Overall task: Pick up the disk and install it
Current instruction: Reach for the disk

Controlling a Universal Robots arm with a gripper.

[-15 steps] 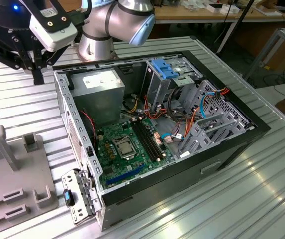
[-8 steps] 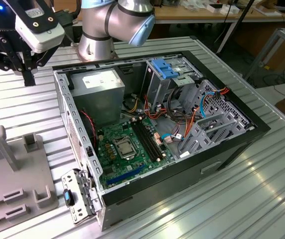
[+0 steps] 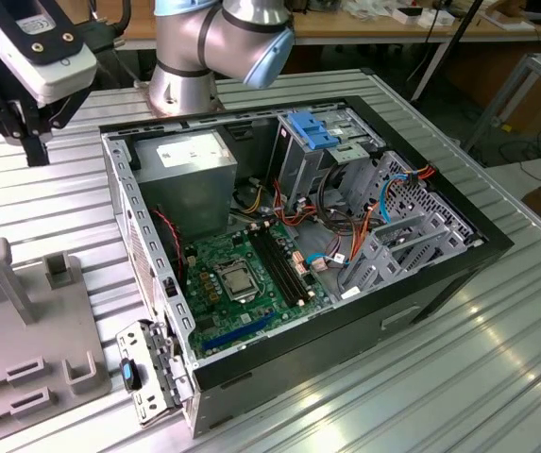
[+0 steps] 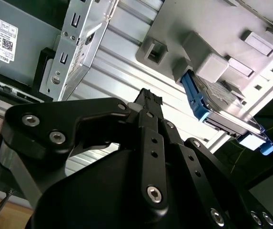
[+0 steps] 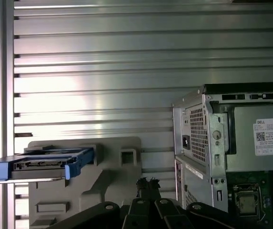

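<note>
Evidently clenched and empty, the claw [image 5: 148,183] hangs apart from the disk [image 5: 41,164] resting on a grey holder [image 5: 112,176].

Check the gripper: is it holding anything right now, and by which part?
Nothing is held. The gripper is empty, and the disk rests on the grey fixture, apart from it.

An open desktop computer case [image 3: 431,283] lies on the ribbed aluminium table [image 3: 497,377], with its green motherboard [image 3: 242,283] exposed below the grey power supply [image 3: 190,175] (a red cable [image 3: 166,231] runs beside it). A grey plastic fixture [image 3: 25,349] sits at the exterior view's left.
</note>
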